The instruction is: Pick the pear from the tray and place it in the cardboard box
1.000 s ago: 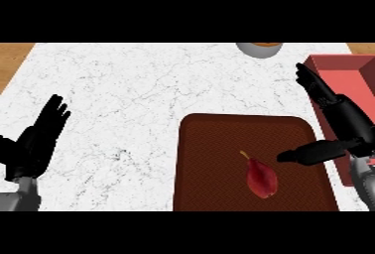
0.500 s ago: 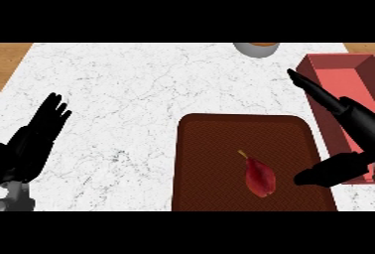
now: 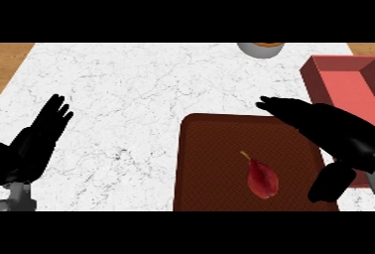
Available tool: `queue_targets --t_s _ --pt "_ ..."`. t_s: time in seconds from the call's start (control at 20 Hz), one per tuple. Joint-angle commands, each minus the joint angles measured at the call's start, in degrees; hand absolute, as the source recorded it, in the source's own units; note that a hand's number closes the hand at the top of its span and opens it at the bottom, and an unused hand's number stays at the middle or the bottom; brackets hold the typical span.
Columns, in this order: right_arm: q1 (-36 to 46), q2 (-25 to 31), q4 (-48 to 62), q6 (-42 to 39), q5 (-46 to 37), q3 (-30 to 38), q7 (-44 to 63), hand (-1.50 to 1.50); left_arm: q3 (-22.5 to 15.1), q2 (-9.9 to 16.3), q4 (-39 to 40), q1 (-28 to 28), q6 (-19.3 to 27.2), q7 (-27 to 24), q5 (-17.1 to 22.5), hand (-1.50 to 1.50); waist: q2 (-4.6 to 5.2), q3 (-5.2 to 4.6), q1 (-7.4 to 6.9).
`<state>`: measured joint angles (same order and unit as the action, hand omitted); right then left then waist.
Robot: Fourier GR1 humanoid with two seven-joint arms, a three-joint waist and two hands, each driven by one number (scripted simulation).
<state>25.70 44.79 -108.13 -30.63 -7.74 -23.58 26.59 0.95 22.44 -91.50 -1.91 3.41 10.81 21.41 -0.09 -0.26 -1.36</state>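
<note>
Since the frame half a second earlier, the right hand (image 3: pixel 333 134) has been swung leftward, so that its fingers are now spread over the upper right corner of the tray (image 3: pixel 212 163) instead of lying along the box at the frame's right edge; the left hand has barely been shifted.

At the lower left of the frame the left hand (image 3: pixel 33 146) is seen resting, its fingers straight and held up, with nothing in it. A white marbled counter (image 3: pixel 147 84) fills the middle of the frame. At centre right the dark brown tray is laid on it, and the pear (image 3: pixel 262 179), dark red with its stem pointed toward the upper left, lies on the tray's lower right part, untouched. The right hand is held open above the tray, fingers extended and apart, the thumb (image 3: pixel 330 182) hanging down just right of the pear. At the upper right a red box (image 3: pixel 331 82) is seen, partly covered by the hand. A grey bowl (image 3: pixel 260 48) is cut by the top edge.
</note>
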Motion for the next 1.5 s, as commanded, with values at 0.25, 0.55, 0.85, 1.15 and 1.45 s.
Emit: queue_targets --t_s 0.25,0.55,0.85,1.15,1.45 --pt "9.6 -12.8 5.3 -11.1 3.4 -9.1 25.3 -1.5 1.7 -0.1 -1.0 0.8 -0.7 0.5 0.0 0.0 0.03 0.17 0.47" --pt "12.5 -15.6 12.7 -14.1 5.2 -8.1 27.8 -1.5 2.4 -0.9 3.0 -0.8 -2.8 -1.3 -0.4 0.0 0.18 0.2 0.94" --pt "8.1 -15.5 9.9 -13.9 4.6 -11.2 30.4 -1.5 0.7 -2.2 -3.0 -2.3 2.0 5.0 -2.8 0.0 -0.01 0.25 1.39" --pt "7.0 -16.6 13.9 -14.6 -0.4 -9.0 24.4 -1.5 2.0 -3.7 -6.3 4.4 -0.3 2.0 -2.9 0.0 0.07 0.27 0.89" --pt "4.1 -20.5 8.9 -16.4 -3.8 -8.0 25.8 -1.5 4.1 -3.9 0.7 -1.5 -2.9 1.9 -3.2 0.0 0.1 0.24 1.41"
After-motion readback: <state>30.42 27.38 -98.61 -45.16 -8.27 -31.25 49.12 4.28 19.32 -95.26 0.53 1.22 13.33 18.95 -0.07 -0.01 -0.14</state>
